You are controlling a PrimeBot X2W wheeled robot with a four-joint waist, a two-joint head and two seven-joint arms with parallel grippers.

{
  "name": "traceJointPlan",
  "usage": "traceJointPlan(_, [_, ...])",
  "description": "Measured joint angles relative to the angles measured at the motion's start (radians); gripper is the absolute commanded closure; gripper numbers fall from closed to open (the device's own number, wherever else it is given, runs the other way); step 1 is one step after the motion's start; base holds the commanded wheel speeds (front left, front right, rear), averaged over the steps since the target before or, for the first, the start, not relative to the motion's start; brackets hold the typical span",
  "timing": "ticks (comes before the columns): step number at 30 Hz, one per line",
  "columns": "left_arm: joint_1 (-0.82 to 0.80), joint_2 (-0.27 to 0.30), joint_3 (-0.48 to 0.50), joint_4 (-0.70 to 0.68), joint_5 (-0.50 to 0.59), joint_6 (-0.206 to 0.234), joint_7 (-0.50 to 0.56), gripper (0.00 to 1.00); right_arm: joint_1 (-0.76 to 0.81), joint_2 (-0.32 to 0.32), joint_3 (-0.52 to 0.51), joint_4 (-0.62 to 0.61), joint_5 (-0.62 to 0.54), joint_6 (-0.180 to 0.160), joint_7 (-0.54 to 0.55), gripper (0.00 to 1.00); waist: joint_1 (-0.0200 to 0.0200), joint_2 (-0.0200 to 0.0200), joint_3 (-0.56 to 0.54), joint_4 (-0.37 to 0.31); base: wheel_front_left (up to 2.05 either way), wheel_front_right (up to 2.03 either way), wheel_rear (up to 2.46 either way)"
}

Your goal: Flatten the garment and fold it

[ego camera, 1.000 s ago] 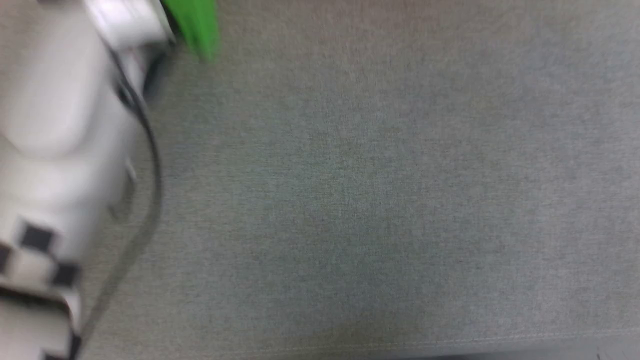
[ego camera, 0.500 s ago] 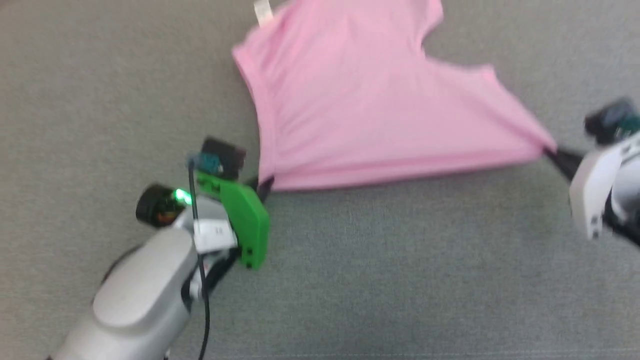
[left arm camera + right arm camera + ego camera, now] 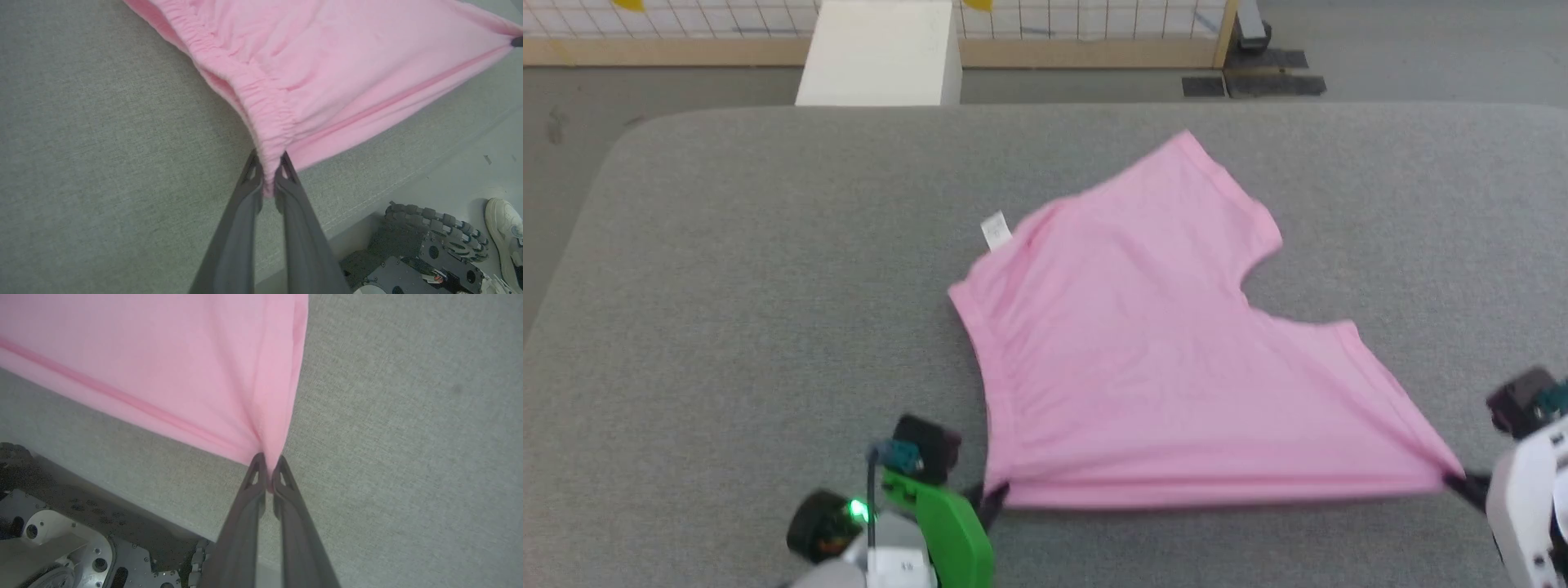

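left tool (image 3: 269, 165) and right tool (image 3: 269, 467) each clench a corner of pink shorts (image 3: 1143, 367).

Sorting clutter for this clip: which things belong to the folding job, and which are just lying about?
Job: pink shorts, pinched at two corners by the left pincer and right pincer.
Lying about: white box beyond the table, white shoe on the floor, mesh fence.
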Motion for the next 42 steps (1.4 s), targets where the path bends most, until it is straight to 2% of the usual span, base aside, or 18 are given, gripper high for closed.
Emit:
traceJointPlan(2, [0.037,0.003,-0.013,-0.027,-0.004,0.011,0.002,1.0,0.075,-0.01,-0.039,-0.037,0.004,0.0,0.04,1.0,0.0,0.0,-0.014,0.006,0.0,0.0,0.0])
traceJointPlan(3, [0.087,0.009,-0.029,-0.062,-0.006,0.033,0.005,1.0,0.178,-0.017,-0.115,-0.106,0.002,0.0,0.085,1.0,0.0,0.0,-0.027,0.018,0.0,0.0,0.0])
traceJointPlan(8, [0.109,0.014,-0.039,-0.086,-0.004,0.051,0.004,1.0,0.249,0.001,-0.249,-0.205,-0.017,0.0,0.102,1.0,0.0,0.0,-0.021,0.029,0.0,0.0,0.0])
traceJointPlan(15, [0.054,0.008,-0.019,-0.114,0.002,0.05,0.008,1.0,0.24,0.034,-0.379,-0.325,-0.032,0.0,0.113,1.0,0.0,0.0,0.022,0.053,0.0,0.0,0.0])
traceJointPlan(21, [-0.069,0.001,-0.016,-0.151,0.042,0.021,0.04,1.0,0.101,0.041,-0.433,-0.379,-0.031,0.0,0.147,1.0,0.0,0.0,0.084,0.08,0.0,0.0,0.0])
traceJointPlan(29, [-0.232,-0.057,0.005,-0.174,0.044,-0.02,0.088,1.0,-0.193,0.033,-0.389,-0.354,-0.069,0.0,0.23,1.0,0.0001,0.0,0.194,0.135,0.0,0.0,0.0])
traceJointPlan(35, [-0.348,-0.085,0.04,-0.139,0.037,-0.047,0.11,1.0,-0.432,0.054,-0.311,-0.221,-0.121,-0.001,0.282,1.0,0.0002,0.0,0.281,0.181,0.0,0.0,0.0])
traceJointPlan(42, [-0.43,-0.127,0.094,-0.068,0.016,-0.049,0.091,1.0,-0.637,0.057,-0.186,-0.058,-0.201,-0.001,0.292,1.0,0.0003,0.0,0.375,0.23,0.0,0.0,0.0])
